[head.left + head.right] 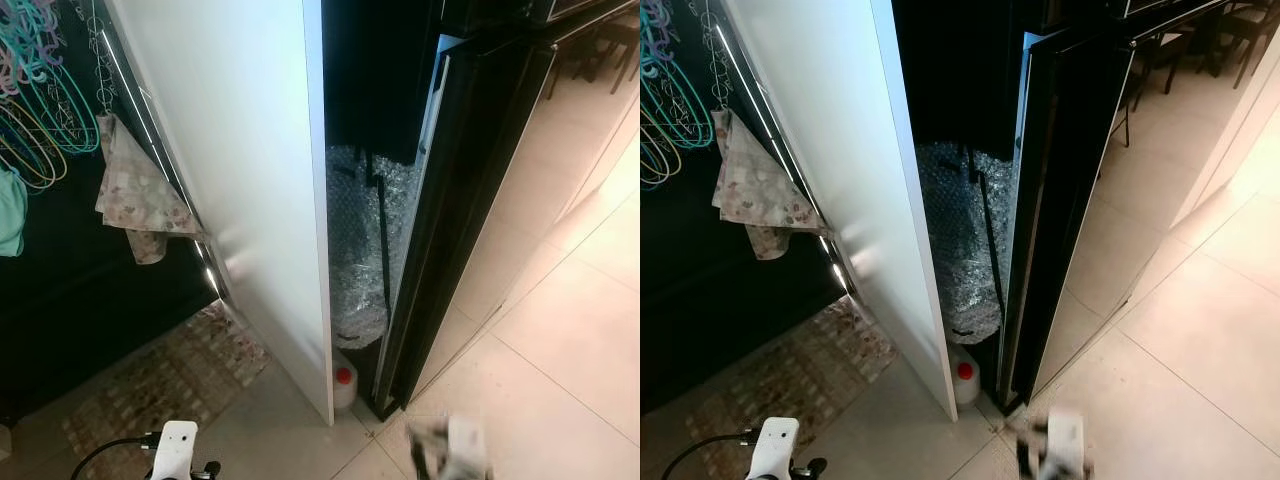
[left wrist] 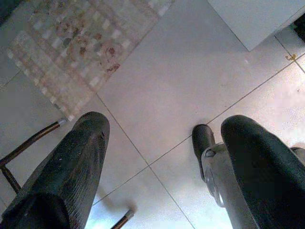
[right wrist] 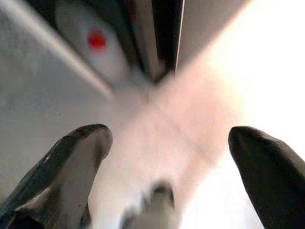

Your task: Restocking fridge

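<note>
Bubble wrap and jug fill the gap beside fridge; both pincers spread.

1. Blurred at the head view's bottom edge: right gripper, cut off below.
2. Cut off likewise: left gripper, wrist alone showing.
3. Smeared in the right wrist view: red-capped white bottle.
4. Half hidden behind the white panel: bubble wrap roll.
</note>
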`<state>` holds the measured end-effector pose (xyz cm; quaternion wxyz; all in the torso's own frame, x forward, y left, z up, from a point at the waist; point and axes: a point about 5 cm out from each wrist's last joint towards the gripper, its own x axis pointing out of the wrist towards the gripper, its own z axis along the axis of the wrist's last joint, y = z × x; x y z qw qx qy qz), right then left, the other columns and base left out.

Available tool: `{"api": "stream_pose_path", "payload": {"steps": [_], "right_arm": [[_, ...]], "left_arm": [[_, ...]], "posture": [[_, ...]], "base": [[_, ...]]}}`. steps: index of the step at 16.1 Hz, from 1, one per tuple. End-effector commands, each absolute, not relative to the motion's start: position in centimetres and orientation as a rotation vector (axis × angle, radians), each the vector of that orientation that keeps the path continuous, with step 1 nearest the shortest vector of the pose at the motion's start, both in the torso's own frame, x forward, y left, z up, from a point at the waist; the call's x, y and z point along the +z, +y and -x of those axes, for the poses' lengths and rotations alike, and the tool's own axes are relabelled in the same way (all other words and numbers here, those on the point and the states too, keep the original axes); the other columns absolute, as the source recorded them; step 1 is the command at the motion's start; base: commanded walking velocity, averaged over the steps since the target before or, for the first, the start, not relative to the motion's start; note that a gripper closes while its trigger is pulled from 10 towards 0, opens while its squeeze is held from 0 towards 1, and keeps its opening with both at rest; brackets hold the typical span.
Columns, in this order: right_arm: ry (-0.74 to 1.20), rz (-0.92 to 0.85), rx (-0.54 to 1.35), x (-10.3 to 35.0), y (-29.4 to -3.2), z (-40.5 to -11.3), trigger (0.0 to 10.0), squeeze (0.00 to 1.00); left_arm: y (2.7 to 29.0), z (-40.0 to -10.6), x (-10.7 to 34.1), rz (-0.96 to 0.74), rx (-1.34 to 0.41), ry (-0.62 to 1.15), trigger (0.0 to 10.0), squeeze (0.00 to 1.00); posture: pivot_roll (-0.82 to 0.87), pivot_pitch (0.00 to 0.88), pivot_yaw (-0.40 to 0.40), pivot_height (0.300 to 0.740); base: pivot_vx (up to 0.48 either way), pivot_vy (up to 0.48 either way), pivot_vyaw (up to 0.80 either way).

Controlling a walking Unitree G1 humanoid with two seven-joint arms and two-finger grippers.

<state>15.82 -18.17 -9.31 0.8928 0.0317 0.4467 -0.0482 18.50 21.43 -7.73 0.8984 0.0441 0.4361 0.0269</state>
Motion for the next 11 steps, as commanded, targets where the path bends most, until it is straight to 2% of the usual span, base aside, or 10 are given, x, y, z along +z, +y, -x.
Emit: {"api": "stream_pose_path", "payload": {"steps": [1, 4, 11], "right_arm": [[0.988, -0.044, -0.078, -9.9, -17.8, -14.8, 10.0, 0.00], [0.957, -0.122, -0.123, -9.7, -17.5, -15.1, 10.0, 0.00], [0.959, -0.117, -0.131, -9.5, -17.6, -15.8, 10.0, 0.00]], "left_arm": [[21.5, -18.4, -7.8, -0.099, 0.068, 0.909, 10.0, 0.00], [21.6, -18.2, -7.9, -0.095, 0.072, 0.921, 10.0, 0.00], [21.4, -17.9, -8.1, -0.113, 0.044, 0.934, 10.0, 0.00]], "posture": [[-0.04, 0.000, 0.067, 0.740], [-0.05, 0.000, 0.067, 0.740], [-0.06, 0.000, 0.071, 0.740]], "base": [[0.000, 0.000, 0.00], [0.000, 0.000, 0.00], [0.000, 0.000, 0.00]]}}
